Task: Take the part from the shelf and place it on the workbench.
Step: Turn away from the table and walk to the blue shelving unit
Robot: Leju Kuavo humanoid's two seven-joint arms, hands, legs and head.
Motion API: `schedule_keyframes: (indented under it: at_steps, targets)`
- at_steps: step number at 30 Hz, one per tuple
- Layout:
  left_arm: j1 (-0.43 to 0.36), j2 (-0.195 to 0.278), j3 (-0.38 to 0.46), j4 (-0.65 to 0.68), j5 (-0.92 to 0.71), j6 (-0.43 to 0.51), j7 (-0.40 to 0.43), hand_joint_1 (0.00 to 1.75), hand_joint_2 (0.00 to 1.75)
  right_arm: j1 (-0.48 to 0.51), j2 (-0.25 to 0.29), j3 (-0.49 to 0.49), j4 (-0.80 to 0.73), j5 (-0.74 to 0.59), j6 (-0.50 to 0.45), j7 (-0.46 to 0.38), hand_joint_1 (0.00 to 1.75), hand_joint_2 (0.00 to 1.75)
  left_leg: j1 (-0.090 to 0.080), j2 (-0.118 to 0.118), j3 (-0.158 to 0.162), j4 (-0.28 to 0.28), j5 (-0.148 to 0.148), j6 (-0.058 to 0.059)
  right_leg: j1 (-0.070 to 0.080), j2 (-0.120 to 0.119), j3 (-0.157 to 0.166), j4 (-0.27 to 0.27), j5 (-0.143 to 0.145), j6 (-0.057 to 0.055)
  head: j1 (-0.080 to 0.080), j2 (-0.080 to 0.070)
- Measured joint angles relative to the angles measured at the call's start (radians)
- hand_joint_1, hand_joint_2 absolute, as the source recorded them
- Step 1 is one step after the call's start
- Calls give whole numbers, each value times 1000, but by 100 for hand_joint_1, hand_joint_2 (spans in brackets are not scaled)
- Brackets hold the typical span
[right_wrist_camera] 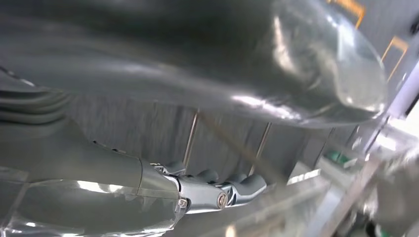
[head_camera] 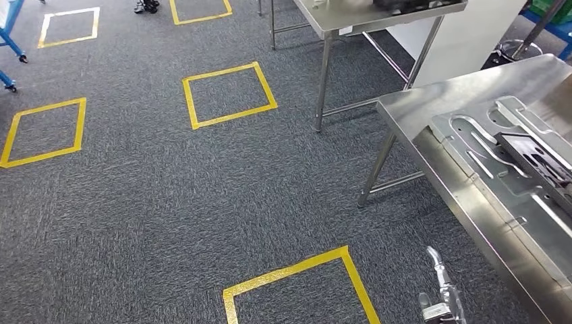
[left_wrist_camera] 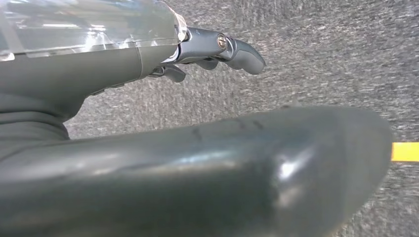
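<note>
right hand at 5 o'clock and left hand hang empty, fingers loosely apart; part lies on workbench at 3 o'clock. risk: arm clipping bench edge.

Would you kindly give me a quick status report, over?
Left hand empty, over carpet. Right hand empty, beside workbench. Flat metal part lies on workbench. No obstacle seen by the bench.

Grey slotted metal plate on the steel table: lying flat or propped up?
Lying flat: the grey slotted metal plate rests level on the shiny steel workbench, a dark flat part lying across it.
</note>
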Motion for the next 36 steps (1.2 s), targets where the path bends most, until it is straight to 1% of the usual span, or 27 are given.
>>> schedule_keyframes:
  at_steps: [1, 2, 3, 4, 5, 7, 8, 9, 10, 11, 12, 13, 14, 16, 18, 19, 21, 23, 24, 25, 26, 28, 30, 31, 33, 34, 36]
  targets:
    - [-1, 0, 0, 0, -3, -1, 0, 0, 0, -16, -5, 35, 34, -11, -10, 6, 0, 0, -4, 3, 19, -37, -10, 7, 0, -11, -3, 0, 7, 6, 0, 0]
    - [-1, 0, 0, 0, -6, -1, 1, 0, 0, -36, -10, 74, 71, -20, -21, 12, 0, 0, -6, -3, 18, -53, -9, 15, 0, -21, -4, 0, 15, 13, 0, 0]
    - [0, 0, 0, 0, -9, -1, 2, 0, 0, -58, -16, 115, 111, -25, -32, 21, 0, 0, -5, -9, 10, -56, -1, 21, -3, -18, -7, 3, 16, 19, 0, 0]
    - [1, 0, 0, 0, -13, 0, 4, 0, 0, -80, -19, 157, 154, -22, -46, 31, 0, 0, -4, -16, 1, -59, 10, 29, -5, -1, -12, 13, 1, 25, 0, 0]
    - [1, 1, 0, 0, -17, 1, 7, 0, 0, -102, -22, 198, 199, -12, -62, 44, 0, 0, -3, -22, -9, -62, 23, 37, -7, 26, -22, 40, -31, 29, 0, 0]
    - [-2, 2, 0, 0, -26, 4, 11, 0, 0, -148, -23, 278, 311, 36, -113, 79, 0, 0, -5, -38, -36, -62, 43, 48, -9, 81, -55, 147, -125, 32, 0, 0]
    - [-3, 2, -1, 0, -31, 6, 12, 0, 0, -175, -22, 318, 381, 72, -147, 103, 0, 0, -8, -48, -52, -60, 53, 51, -8, 92, -73, 211, -158, 32, 0, 0]
    - [-4, 2, -1, 0, -35, 6, 12, 0, 0, -206, -19, 362, 462, 114, -185, 129, 0, 0, -11, -60, -68, -58, 63, 52, -8, 96, -82, 261, -167, 31, 0, 0]
    - [-4, 2, -1, 0, -39, 6, 12, 0, 0, -235, -16, 401, 539, 153, -221, 152, 0, 0, -13, -71, -83, -54, 73, 51, -8, 98, -80, 286, -152, 29, 0, 0]
    - [-4, 2, -2, 0, -41, 6, 12, 0, 0, -257, -13, 434, 602, 186, -250, 170, 0, 0, -14, -82, -99, -48, 81, 50, -8, 100, -64, 278, -120, 27, 0, 0]
    - [-4, 2, -2, 0, -43, 6, 12, 0, 0, -271, -9, 461, 654, 213, -273, 185, 0, 0, -14, -95, -115, -41, 88, 47, -8, 105, -33, 241, -85, 23, 0, 0]
    - [-3, 2, -2, 0, -44, 6, 12, 0, 0, -284, -5, 481, 694, 234, -289, 200, 0, 0, -14, -108, -129, -31, 93, 44, -8, 122, 8, 182, -67, 18, 0, 0]
    - [-3, 2, -2, 0, -47, 6, 12, 0, 0, -301, 2, 500, 747, 259, -299, 226, 0, 0, -14, -118, -142, -20, 97, 40, -8, 143, 51, 117, -65, 13, 0, 0]
    - [-4, 2, -3, 0, -52, 6, 12, 0, 0, -353, 21, 540, 882, 296, -295, 292, 0, 0, -15, -135, -163, -2, 106, 30, -7, 173, 106, 20, -97, 5, 0, 0]
    - [-5, 4, -4, 0, -58, 4, 12, 0, 0, -392, 39, 572, 1022, 294, -256, 351, 0, 0, -15, -152, -176, 5, 117, 18, -8, 158, 115, -7, -110, -3, 0, 0]
    - [-5, 6, -4, 0, -62, 4, 12, 0, 0, -400, 46, 578, 1079, 278, -227, 373, 0, 0, -15, -148, -183, 14, 113, 14, -10, 146, 114, -10, -107, -10, 0, 0]
    - [-2, 9, -5, 0, -71, 4, 15, 0, 0, -400, 54, 575, 1167, 235, -165, 410, 0, 0, -12, -113, -212, 80, 64, 5, -13, 115, 114, -15, -99, -21, -1, 0]
    - [0, 10, -9, 0, -85, 4, 19, 0, 0, -394, 53, 561, 1241, 186, -97, 452, 0, 0, -5, -77, -263, 211, -9, -6, -9, 87, 109, -14, -96, -26, -1, 0]
    - [1, 10, -12, 0, -91, 5, 21, 0, 0, -391, 52, 551, 1274, 162, -59, 474, 0, 0, 0, -69, -281, 266, -29, -11, -8, 73, 107, -14, -96, -26, -1, 0]
    - [2, 10, -15, 0, -98, 5, 23, 0, 0, -388, 50, 540, 1303, 140, -23, 495, 0, 0, 3, -64, -285, 290, -30, -14, -7, 59, 106, -13, -96, -26, -2, 0]
    - [3, 11, -18, 0, -102, 5, 25, 0, 0, -384, 49, 529, 1327, 122, 7, 513, 0, 0, 7, -60, -267, 274, -14, -17, -7, 47, 106, -13, -96, -25, -1, 0]
    - [5, 14, -21, 0, -108, 6, 28, 0, 0, -381, 47, 511, 1360, 94, 55, 543, 0, 0, 10, -36, -186, 146, 37, -16, -7, 27, 108, -13, -98, -21, -1, 0]
    - [4, 17, -25, 0, -114, 7, 31, 0, 0, -380, 47, 490, 1385, 67, 91, 568, 0, 0, 1, -5, -120, 37, 60, -6, -5, 13, 111, -12, -101, -10, -1, 0]
    - [3, 17, -26, 0, -119, 9, 32, 0, 0, -380, 47, 477, 1394, 53, 108, 577, 0, 0, -4, 3, -108, 14, 57, 1, -4, 6, 112, -12, -102, -3, -1, 0]
    - [4, 18, -29, 0, -129, 14, 34, 0, 0, -382, 47, 451, 1407, 22, 140, 587, 0, 0, -7, -10, -107, 3, 56, 15, -4, -7, 116, -14, -105, 11, -1, 0]
    - [5, 17, -30, 0, -130, 19, 31, 0, 0, -382, 46, 437, 1411, 7, 151, 587, 0, 0, -5, -19, -105, -6, 58, 22, -5, 4, 115, -8, -112, 16, -1, 0]
    - [5, 16, -27, 0, -104, 38, 11, 0, 0, -380, 45, 410, 1419, -18, 161, 586, 0, 0, -1, -37, -101, -20, 66, 35, -7, 50, 86, 56, -154, 22, -1, 0]
